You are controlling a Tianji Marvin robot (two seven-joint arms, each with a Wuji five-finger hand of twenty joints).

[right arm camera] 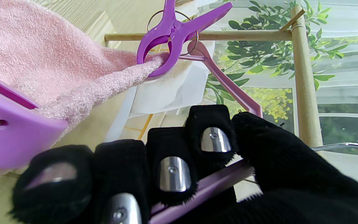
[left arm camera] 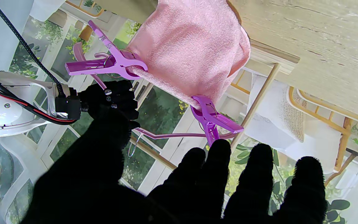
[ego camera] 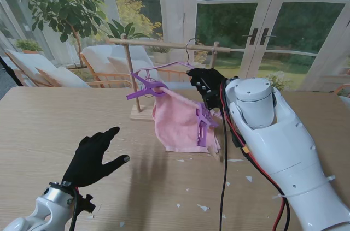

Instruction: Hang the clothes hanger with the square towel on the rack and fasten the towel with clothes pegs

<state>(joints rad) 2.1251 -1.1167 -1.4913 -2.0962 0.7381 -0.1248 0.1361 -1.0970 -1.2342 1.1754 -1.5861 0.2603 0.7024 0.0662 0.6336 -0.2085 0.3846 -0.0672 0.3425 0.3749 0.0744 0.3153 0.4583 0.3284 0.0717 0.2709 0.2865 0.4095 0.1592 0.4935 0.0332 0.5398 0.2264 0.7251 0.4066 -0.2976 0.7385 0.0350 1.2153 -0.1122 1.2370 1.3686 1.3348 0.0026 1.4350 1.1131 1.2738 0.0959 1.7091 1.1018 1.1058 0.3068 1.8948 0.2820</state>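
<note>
While my right arm reaches out over the wooden table (ego camera: pixel 49 127), the largest thing before me, the wooden rack (ego camera: pixel 164 46) stands on its far middle part with its crossbar level between two posts. Against it hangs the pink square towel (ego camera: pixel 178 122), draped over the purple clothes hanger (ego camera: pixel 164 69); the towel's lower edge comes down to the table or just above it, I cannot tell which. The hanger is tilted, its left end higher than its right, and its wire hook (ego camera: pixel 188 45) is up at the crossbar, though whether it rests on the bar is not clear. My right hand (ego camera: pixel 206 85) has its fingers (right arm camera: pixel 172 169) curled tight around the hanger's purple bar beside the neck, gripping it. My left hand (ego camera: pixel 90 157) hovers over the table nearer to me, well apart from the towel, palm down, fingers spread and holding nothing. Two purple pegs bite the towel onto the hanger: the left peg (ego camera: pixel 143 87) at the raised end, the right peg (ego camera: pixel 203 125) at the lower end, close under my right hand. Small white scraps (ego camera: pixel 202 207) lie scattered on the table near me.
</note>
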